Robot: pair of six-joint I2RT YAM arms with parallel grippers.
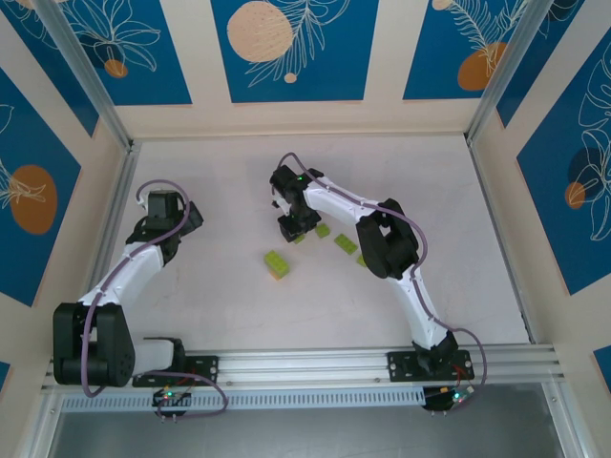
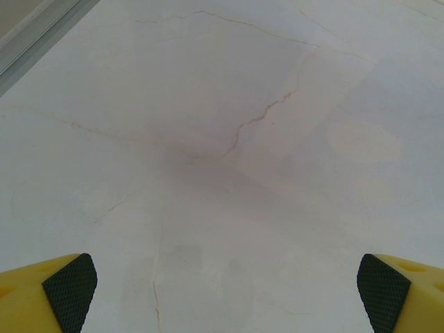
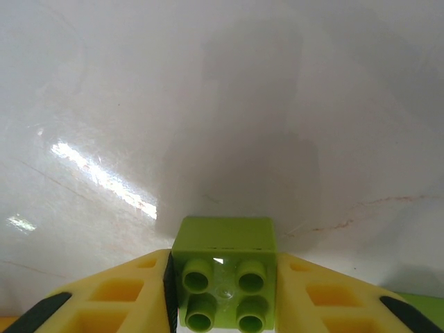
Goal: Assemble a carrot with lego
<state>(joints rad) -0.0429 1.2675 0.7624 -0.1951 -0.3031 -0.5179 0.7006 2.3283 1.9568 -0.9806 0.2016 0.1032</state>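
The right gripper (image 3: pixel 224 258) is closed around a small lime-green square plastic brick with four round studs (image 3: pixel 224 274). Its yellow fingers (image 3: pixel 118 298) press flat against the brick's two opposite sides, and the studs face the wrist camera above the pale, glossy table (image 3: pixel 277 104). From the top camera this right gripper (image 1: pixel 292 229) sits near the middle of the white table (image 1: pixel 210 315), its arm stretched forward and to the left. Just beside it on the right lie three loose lime-green plastic bricks (image 1: pixel 345 244) in a short diagonal row. Nearer the arm bases, a lime-green rectangular brick with an orange brick joined beneath it (image 1: pixel 277 264) rests apart from both grippers. The left gripper (image 2: pixel 223 284) hangs with its jaws spread wide and nothing between them, over bare veined tabletop. In the top view the left gripper (image 1: pixel 158 206) is well to the left of all the bricks.
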